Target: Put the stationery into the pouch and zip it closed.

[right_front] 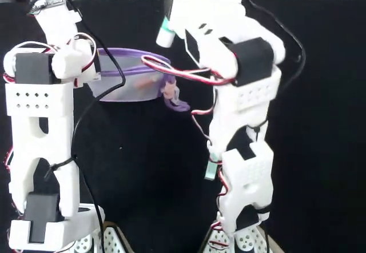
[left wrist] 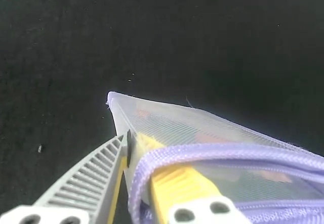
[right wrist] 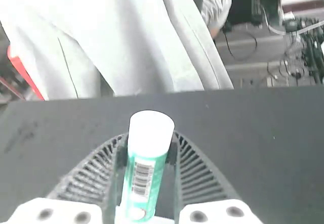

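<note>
Nearest in the high view stand both arms' white bases. Beyond them the left arm [right_front: 40,127] holds the pouch [right_front: 128,81] by its left end, mouth open, over the black desk [right_front: 320,150]. The right arm [right_front: 246,93] carries a glue stick [right_front: 166,33] high, just above the pouch's right end.

From the left wrist, the left pincer [left wrist: 132,143] pinches the pouch's rim, one finger inside, one outside (something orange already lies within).

From the right wrist, the right pincer [right wrist: 148,145] is clamped on the glue stick, white cap outward.

Loading looks to be the step in hand. Next the stick must come down over the open mouth before release; zipping follows.
</note>
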### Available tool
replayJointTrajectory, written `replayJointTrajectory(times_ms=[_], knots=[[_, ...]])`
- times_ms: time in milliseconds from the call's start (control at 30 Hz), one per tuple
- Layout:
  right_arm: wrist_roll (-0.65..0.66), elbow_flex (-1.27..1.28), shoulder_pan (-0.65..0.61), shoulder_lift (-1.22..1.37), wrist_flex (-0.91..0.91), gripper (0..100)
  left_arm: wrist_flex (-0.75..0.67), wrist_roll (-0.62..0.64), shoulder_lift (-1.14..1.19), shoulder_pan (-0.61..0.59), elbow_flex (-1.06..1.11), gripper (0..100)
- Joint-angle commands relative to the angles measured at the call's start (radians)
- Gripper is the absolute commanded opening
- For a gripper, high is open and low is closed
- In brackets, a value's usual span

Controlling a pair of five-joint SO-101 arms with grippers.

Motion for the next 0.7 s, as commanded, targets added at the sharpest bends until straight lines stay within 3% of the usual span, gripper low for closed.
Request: replayJointTrajectory(times_ms=[0, 433, 667], knots=[[0.02, -0.035, -0.014, -0.044, 0.034, 1.1, -0.006, -0.008, -0.009, 0.002, -0.012, 3], [0.057, 0.377, -0.083, -0.481, 0.025, 1.1, -0.101, -0.049, -0.018, 0.008, 0.084, 3], [0.061, 0.575, -0.087, -0.565, 0.006, 1.1, -0.101, -0.049, -0.02, 0.008, 0.087, 3]])
